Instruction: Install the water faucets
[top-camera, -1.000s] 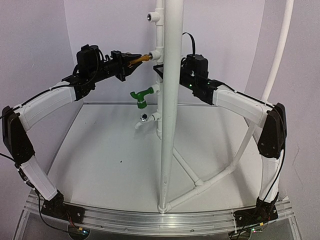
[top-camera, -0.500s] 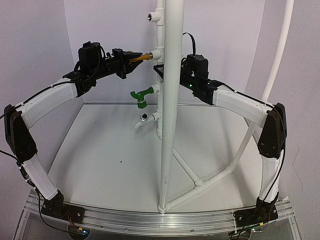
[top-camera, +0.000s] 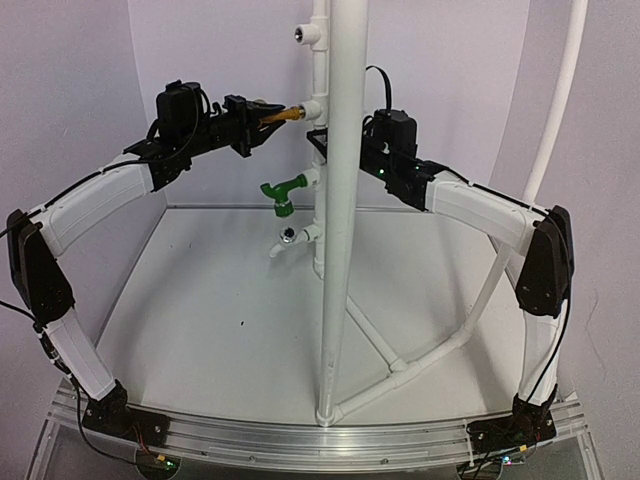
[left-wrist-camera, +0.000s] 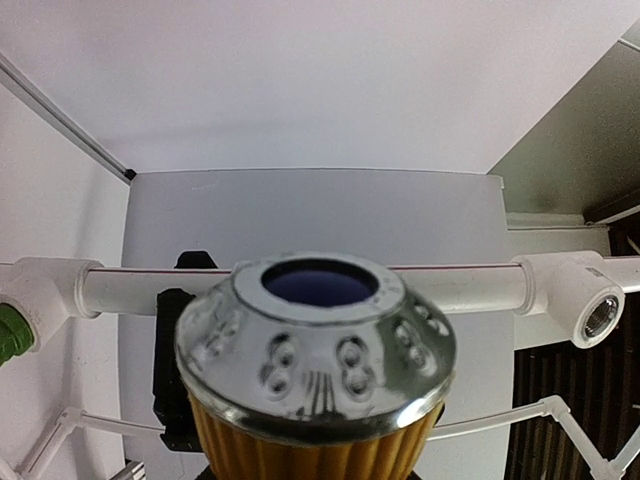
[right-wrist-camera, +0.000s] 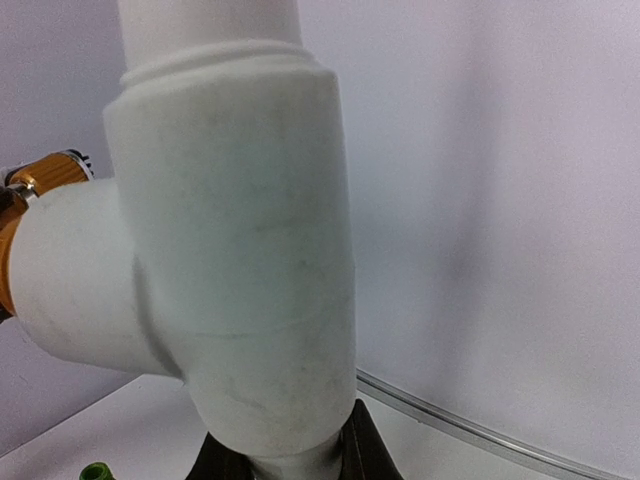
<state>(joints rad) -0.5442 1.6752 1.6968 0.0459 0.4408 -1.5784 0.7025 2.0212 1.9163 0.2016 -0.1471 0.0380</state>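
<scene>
From above, the gold tap (top-camera: 286, 116) is seen high up, lying sideways. It is pinched tight by the left gripper (top-camera: 264, 121). Its far end is pressed against the side hole of a white tee piece (top-camera: 313, 108) on the thin white pipe (top-camera: 320, 75). The green tap (top-camera: 282, 191) is fixed lower down on the same pipe, with its spout turned down. The right gripper (top-camera: 320, 141) is half hidden behind the thick white pole (top-camera: 338, 260). The grey table (top-camera: 200, 310) is seen below.

In the left wrist view, the middle is filled by the gold tap's round knob (left-wrist-camera: 315, 340). A shiny silver cap with a blue spot is seen, with yellow ribs under it. The fingers are not shown here. Behind the knob, the thin pipe is laid across, with an open tee piece (left-wrist-camera: 580, 305) at the right.

In the right wrist view, the white tee piece (right-wrist-camera: 230, 250) is seen very close. The gold tap (right-wrist-camera: 20, 200) is stuck into its left side. Below it, the pipe is squeezed between two black fingers (right-wrist-camera: 365, 450).
</scene>
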